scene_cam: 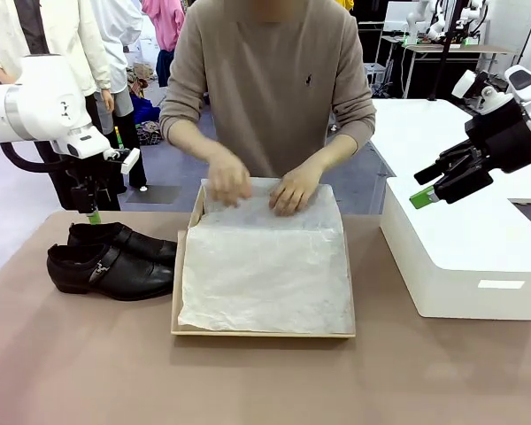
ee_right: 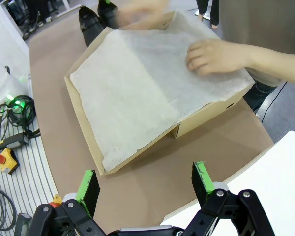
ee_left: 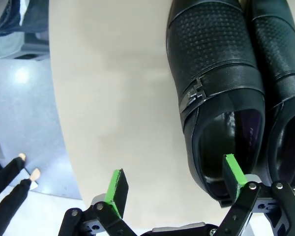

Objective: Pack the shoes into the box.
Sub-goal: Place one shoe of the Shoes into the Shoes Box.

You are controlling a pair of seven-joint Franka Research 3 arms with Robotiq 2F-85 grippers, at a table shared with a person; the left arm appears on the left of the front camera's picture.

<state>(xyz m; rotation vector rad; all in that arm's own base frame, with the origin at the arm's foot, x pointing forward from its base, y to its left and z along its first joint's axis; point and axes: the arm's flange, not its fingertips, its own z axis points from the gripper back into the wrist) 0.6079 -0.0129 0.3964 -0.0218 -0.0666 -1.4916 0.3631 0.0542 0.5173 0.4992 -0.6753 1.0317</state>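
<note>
Two glossy black shoes (scene_cam: 111,261) lie side by side on the table's left, their buckles (ee_left: 194,93) facing up in the left wrist view. Just behind them hovers my left gripper (scene_cam: 94,215), open, one green pad (ee_left: 234,170) over the farther shoe's opening and the other over bare table. The tan cardboard box (scene_cam: 264,331) sits in the middle, covered by white tissue paper (scene_cam: 265,266). A person's hands (scene_cam: 261,184) press the tissue at the far end. My right gripper (scene_cam: 422,197) hangs open above the white plastic box, off to the right of the cardboard box (ee_right: 83,115).
A big white plastic box (scene_cam: 465,252) stands at the right, with a white table (scene_cam: 416,133) behind it. Cables and a yellow switch with a red button (ee_right: 7,160) lie on a ribbed surface beside the table. Brown table surface (scene_cam: 248,381) stretches in front.
</note>
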